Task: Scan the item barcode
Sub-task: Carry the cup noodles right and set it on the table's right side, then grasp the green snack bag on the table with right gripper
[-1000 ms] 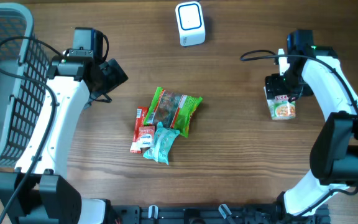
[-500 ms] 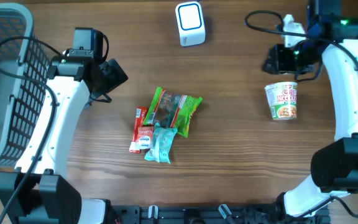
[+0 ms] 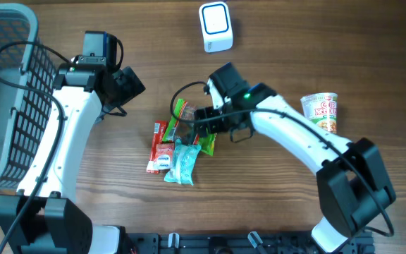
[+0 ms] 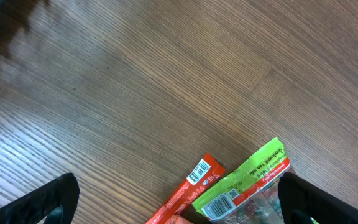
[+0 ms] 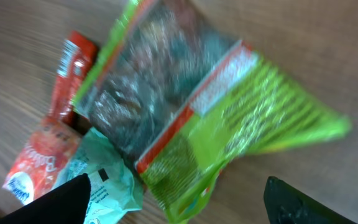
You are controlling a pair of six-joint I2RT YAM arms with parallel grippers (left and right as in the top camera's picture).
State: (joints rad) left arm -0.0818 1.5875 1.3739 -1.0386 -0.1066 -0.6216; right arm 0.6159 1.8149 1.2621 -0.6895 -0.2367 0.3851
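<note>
A green snack packet (image 5: 216, 112) lies in the middle of the table on a small pile, blurred in the right wrist view, with only its edges (image 3: 182, 111) showing from overhead. My right gripper (image 3: 201, 120) hovers over it, open, its fingertips (image 5: 48, 202) wide on either side and nothing between them (image 5: 179, 208). The white barcode scanner (image 3: 216, 27) stands at the back centre. My left gripper (image 3: 129, 83) is open (image 4: 179, 208) left of the pile. Its view shows the barcode on the green packet (image 4: 244, 183) and one on a red stick packet (image 4: 191, 186).
A red stick packet (image 3: 157, 137), a red pouch (image 3: 165, 156) and a teal packet (image 3: 182, 164) lie against the green one. A cup noodle (image 3: 321, 113) sits at the right. A grey wire basket (image 3: 5, 92) stands at the left edge.
My right gripper has left the cup noodle on the table at the right. It drew back, then swung left across the table to hover over the pile of packets. The left arm has not moved.
</note>
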